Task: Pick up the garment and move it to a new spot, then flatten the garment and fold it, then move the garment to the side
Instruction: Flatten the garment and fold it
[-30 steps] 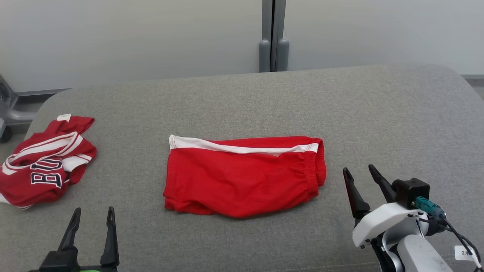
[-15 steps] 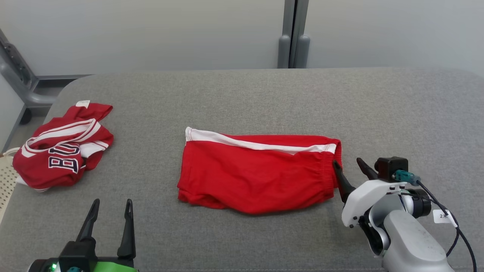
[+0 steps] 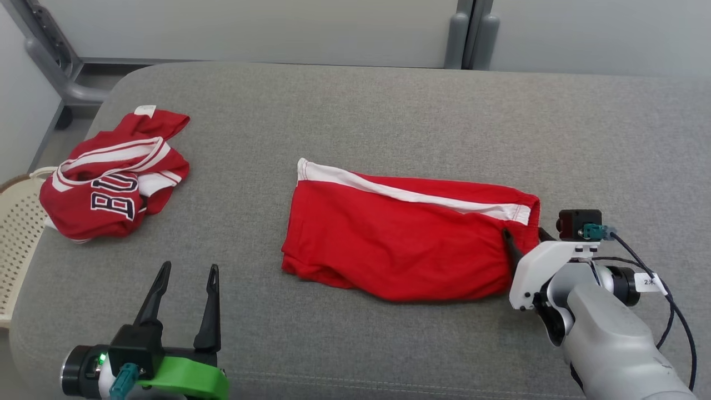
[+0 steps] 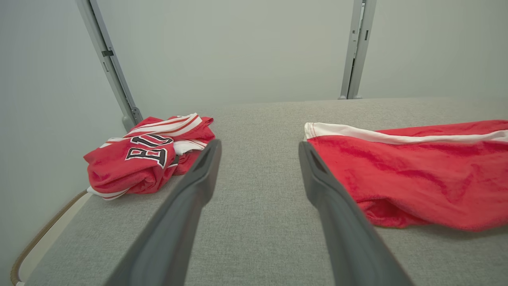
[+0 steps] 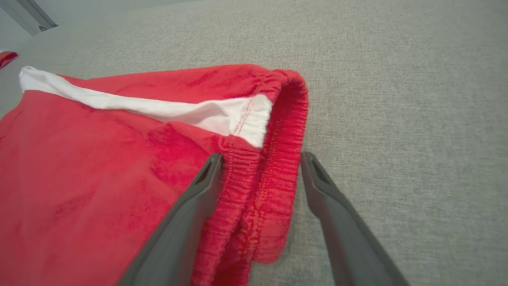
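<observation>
Where the shorts lie: one pair of red shorts (image 3: pixel 405 239), folded flat, sits near the middle of the grey cushion (image 3: pixel 355 111); its white stripe runs along the far edge and its elastic waistband end points to the robot's right.
Garments counted: two, the shorts and one crumpled red jersey (image 3: pixel 111 178) with dark lettering.
Jersey: at the cushion's left end, well apart from the shorts.
Grippers counted: two, each with two dark fingers, four fingers in all.
Right gripper (image 3: pixel 523 236): at the waistband end of the shorts, fingers spread wide.
Right wrist view: the right gripper (image 5: pixel 262 159) straddles the gathered waistband; one finger lies over the red cloth (image 5: pixel 99 159), the other over bare cushion just past the hem. Nothing is pinched, and whether the tips touch the fabric I cannot tell.
Left gripper (image 3: pixel 189 269): near the cushion's front edge, between jersey and shorts, fingers spread, holding nothing.
Left wrist view: the left gripper (image 4: pixel 258 151) frames bare cushion, with the jersey (image 4: pixel 139 163) off one side and the shorts (image 4: pixel 416 174) off the other.
Basket: one cream perforated basket (image 3: pixel 16 233) beside the cushion's left end.
Posts: two grey uprights (image 3: pixel 456 39) side by side behind the cushion.
</observation>
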Tool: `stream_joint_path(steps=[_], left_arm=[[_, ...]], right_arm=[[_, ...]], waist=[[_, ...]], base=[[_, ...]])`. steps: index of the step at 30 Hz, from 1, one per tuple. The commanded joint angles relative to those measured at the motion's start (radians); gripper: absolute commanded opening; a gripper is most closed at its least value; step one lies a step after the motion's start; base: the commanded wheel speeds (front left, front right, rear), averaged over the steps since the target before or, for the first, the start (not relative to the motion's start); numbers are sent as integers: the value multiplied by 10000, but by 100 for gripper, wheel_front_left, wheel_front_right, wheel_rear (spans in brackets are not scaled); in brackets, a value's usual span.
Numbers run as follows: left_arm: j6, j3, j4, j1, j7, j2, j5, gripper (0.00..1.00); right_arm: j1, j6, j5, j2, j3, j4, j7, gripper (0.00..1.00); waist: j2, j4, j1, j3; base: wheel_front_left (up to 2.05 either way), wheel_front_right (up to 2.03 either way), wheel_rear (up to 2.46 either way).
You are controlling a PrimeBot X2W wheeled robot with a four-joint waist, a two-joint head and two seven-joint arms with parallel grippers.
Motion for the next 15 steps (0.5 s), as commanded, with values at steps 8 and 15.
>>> stream_joint_path(steps=[8,15], left_arm=[[-76,1,155,-378,7,-72,101,100],[-80,-75,243,-484,6,-107,124,100]], right_arm=[[-683,-4,536,116,97,1122,361,100],[-728,-2,1234,283,279,1495,1112,100]], waist=[[0,346,0,378],[0,417,0,363]], base=[[0,0,0],[0,0,0]])
